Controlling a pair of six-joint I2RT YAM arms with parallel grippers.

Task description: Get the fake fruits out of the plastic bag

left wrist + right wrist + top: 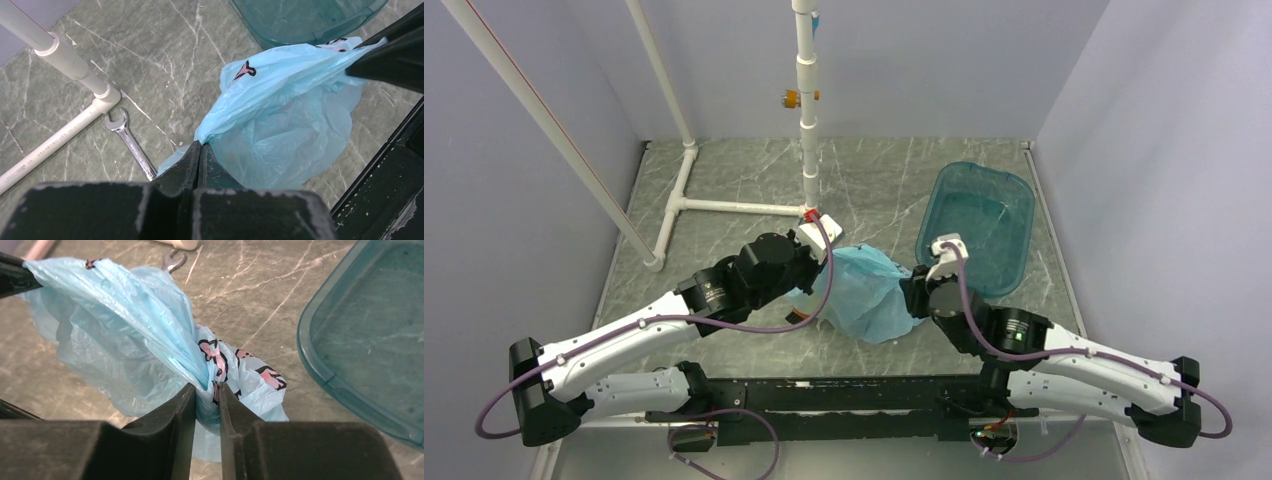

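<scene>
The light blue plastic bag (864, 295) hangs stretched between my two grippers above the table's middle. My left gripper (201, 145) is shut on the bag's left edge (280, 115). My right gripper (207, 386) is closing on a bunched fold of the bag (125, 325) near its pink and dark print. In the top view the left gripper (812, 262) is at the bag's left and the right gripper (914, 290) at its right. The fake fruits are hidden; none shows in any view.
A rigid teal tub (976, 225) stands at the back right, close to the right gripper; it also shows in the right wrist view (370, 340). A white pipe frame (724, 205) stands at the back left. A steel spanner (131, 144) lies beside it.
</scene>
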